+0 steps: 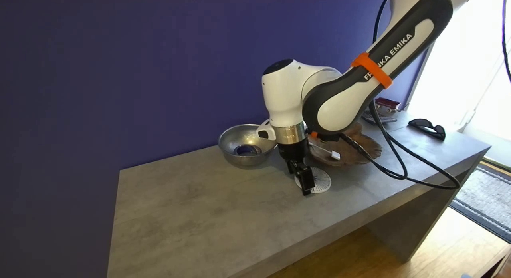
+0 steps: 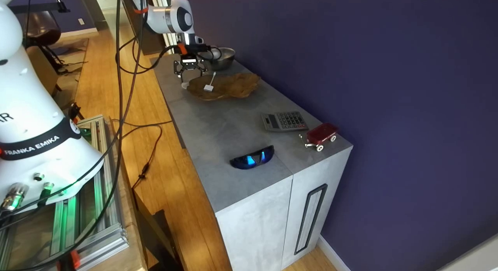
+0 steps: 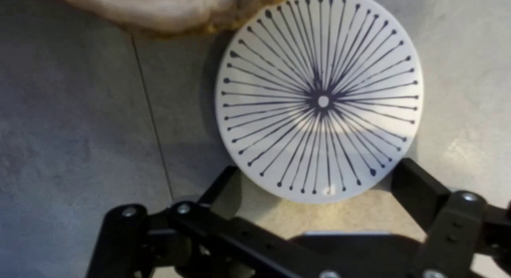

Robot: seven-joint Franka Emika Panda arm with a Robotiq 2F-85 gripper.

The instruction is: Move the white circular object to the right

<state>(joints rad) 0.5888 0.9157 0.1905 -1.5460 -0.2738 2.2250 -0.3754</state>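
White disc (image 3: 319,97) lies on the grey countertop (image 1: 179,218), just beside the wooden bowl (image 2: 237,86); in wrist view a bit of the bowl's rim overlaps its edge. Thin dark lines w/ dotted ends run out from a small pale spot at the disc's ctr. Gripper (image 3: 318,170) is low, also right next to the wooden bowl, fingers (image 3: 227,193) spread wide, one per side of the disc's edge, w/ most of the disc out past the tips. No hold on it that I can see; can't tell if the fingers touch it. In an exterior view the arm (image 1: 283,94) blocks pt. of the wooden bowl; orange band (image 1: 372,70) round the arm. Inside the wooden bowl: small white adapter (image 2: 209,87) w/ a short cord. Metal bowl (image 1: 241,161) stands near the wooden bowl, opp. side from the calculator (image 2: 286,121). In both exterior views red toy wagon (image 2: 322,134) & dark sunglasses (image 2: 253,158) sit well apart from the wooden bowl, on its calc. side. Purple wall (image 1: 159,70) rises behind the wooden bowl.
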